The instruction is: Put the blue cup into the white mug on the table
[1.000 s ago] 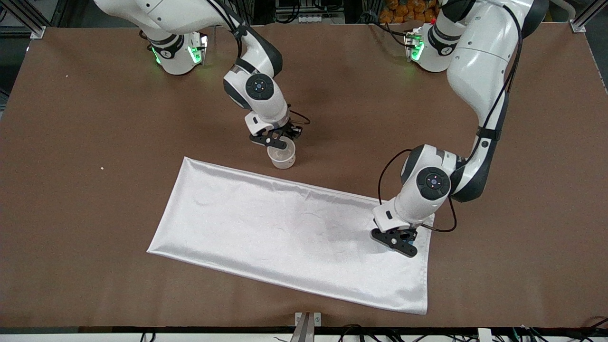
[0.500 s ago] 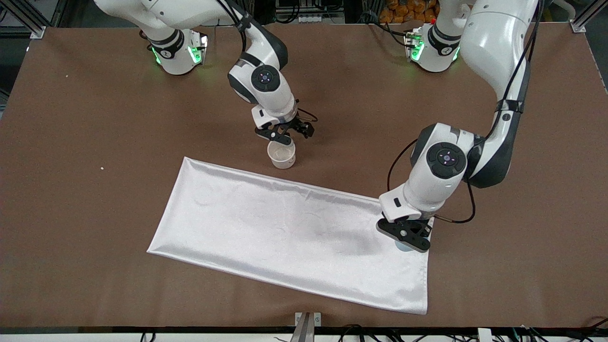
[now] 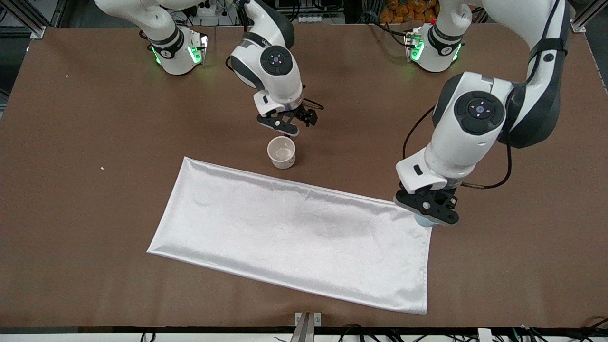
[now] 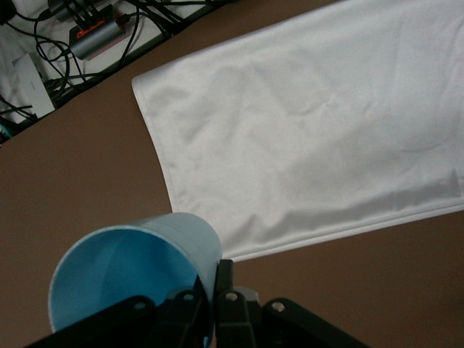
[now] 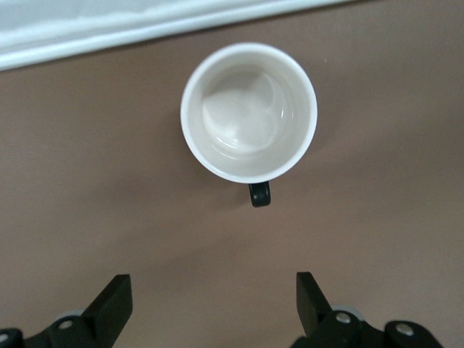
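Right gripper (image 3: 288,124) just released the small white cylindrical mug (image 3: 281,152), fingers spread above it; left gripper (image 3: 427,210) lifted, pinching the bright blue plastic cup (image 4: 134,279) (transfer next).

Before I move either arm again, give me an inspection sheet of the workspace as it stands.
Surface: brown table, a few pale specks toward the right arm's end.
Blue cup: blue cup held by the left gripper, lifted over the corner of the cloth.
White mug: white mug upright on the table, empty, black handle showing, just off the cloth's edge.
Clutter: shiny white cloth spread flat, nearer the front camera than the mug.
Grippers: left shut on the blue cup; right gripper open above the table, beside the mug.
Cables: black cables loop off each wrist.
Surroundings: more cables and a grey box off the table edge.
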